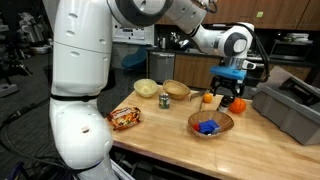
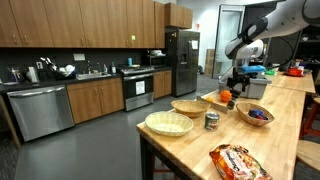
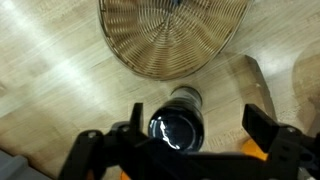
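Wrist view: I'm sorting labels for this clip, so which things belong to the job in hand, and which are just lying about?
In hand: the open gripper, over the dark container that sits between its fingers.

Lying about: wicker basket, can, snack bag, bowl holding something blue, orange fruit, gray bin.

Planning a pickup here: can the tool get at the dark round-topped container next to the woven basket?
Probably yes. The tool is open and straddles the dark round-topped container from above, with nothing between them. The round woven wicker basket looks clear of it.
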Controlling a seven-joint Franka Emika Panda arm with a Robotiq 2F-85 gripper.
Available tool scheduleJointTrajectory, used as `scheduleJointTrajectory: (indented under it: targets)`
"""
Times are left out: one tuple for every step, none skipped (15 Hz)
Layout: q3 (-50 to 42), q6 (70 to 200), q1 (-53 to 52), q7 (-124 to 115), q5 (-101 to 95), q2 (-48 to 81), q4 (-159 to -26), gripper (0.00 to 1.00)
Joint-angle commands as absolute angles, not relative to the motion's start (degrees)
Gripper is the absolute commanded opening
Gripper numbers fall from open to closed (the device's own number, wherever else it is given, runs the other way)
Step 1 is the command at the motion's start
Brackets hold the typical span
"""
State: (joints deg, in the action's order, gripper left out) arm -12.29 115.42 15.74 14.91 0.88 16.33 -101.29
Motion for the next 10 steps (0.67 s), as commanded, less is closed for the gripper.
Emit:
scheduleJointTrajectory:
  targets:
    - [-12.7,115.8,16.1,12.8,-0.4,15.0,-102.6,1.0]
    - [-12.8,115.8,16.1,12.5,-0.3,15.0,-102.7,1.0]
    - [-12.8,115.7,16.1,12.3,-0.3,15.0,-102.8,1.0]
    - [-12.9,115.7,16.1,12.2,-0.3,15.0,-102.9,1.0]
    - [-12.9,115.8,16.1,12.1,-0.2,15.0,-102.9,1.0]
    - [-12.9,115.8,16.0,12.1,-0.2,15.0,-102.8,1.0]
    - [-12.8,115.8,16.0,12.1,-0.2,15.0,-102.7,1.0]
    - [-12.8,115.8,16.0,12.3,-0.2,15.0,-102.5,1.0]
    - [-12.8,115.8,16.0,12.5,-0.2,15.1,-102.3,1.0]
    - [-12.7,115.7,16.1,12.7,-0.1,15.3,-102.0,1.0]
